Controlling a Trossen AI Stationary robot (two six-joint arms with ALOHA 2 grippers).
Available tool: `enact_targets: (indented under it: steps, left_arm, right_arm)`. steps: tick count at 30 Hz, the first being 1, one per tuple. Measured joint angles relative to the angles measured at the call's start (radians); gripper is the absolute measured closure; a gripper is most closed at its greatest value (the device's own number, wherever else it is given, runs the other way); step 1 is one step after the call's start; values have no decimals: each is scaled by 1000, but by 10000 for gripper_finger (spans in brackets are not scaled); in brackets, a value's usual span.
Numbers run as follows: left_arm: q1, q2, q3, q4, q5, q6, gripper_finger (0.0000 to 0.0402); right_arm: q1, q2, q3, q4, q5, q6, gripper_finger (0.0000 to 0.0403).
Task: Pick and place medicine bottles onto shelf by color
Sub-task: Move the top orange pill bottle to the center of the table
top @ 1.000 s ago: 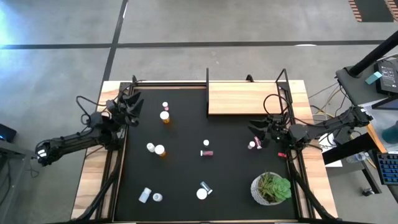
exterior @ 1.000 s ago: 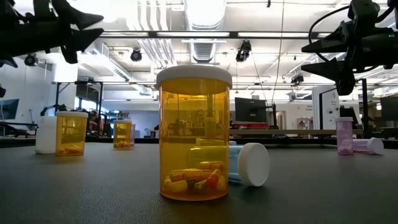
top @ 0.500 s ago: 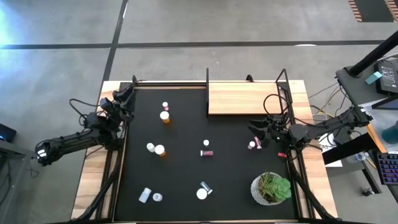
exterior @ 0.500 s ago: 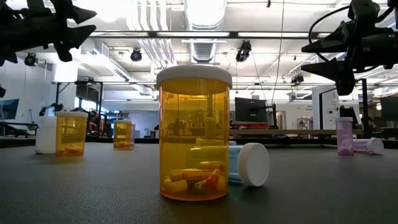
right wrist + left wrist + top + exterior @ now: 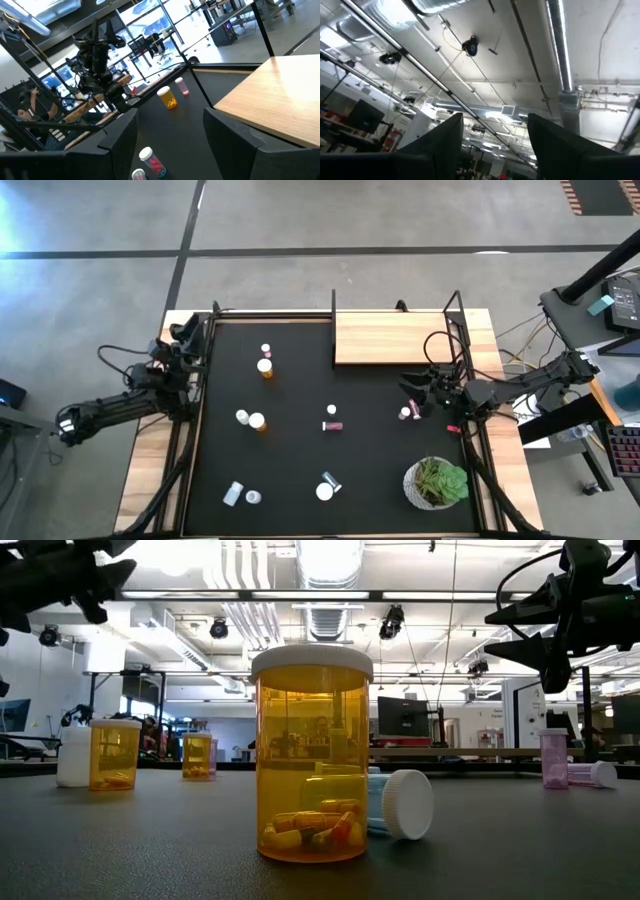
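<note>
Light-wood table [image 5: 150, 480] topped by large black mat [image 5: 300, 380], rectangular light-wood shelf board [image 5: 390, 337] at far edge, scattered white-capped medicine bottles [image 5: 258, 421], green potted plant [image 5: 436, 482] near right corner

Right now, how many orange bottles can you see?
3 in the low view: a near orange bottle at centre, two orange bottles farther back, left. More may be hidden.

Orange white-capped bottle [image 5: 311, 755], black mat [image 5: 300, 470] — pale wood shelf [image 5: 390, 338].
</note>
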Motion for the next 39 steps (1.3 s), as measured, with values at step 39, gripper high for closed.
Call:
enact_targets:
  steps: [39]
  left_arm:
    - [0, 956, 1012, -1952, 170, -206, 196]
  right_arm:
    - [0, 0, 0, 0, 0, 0, 188]
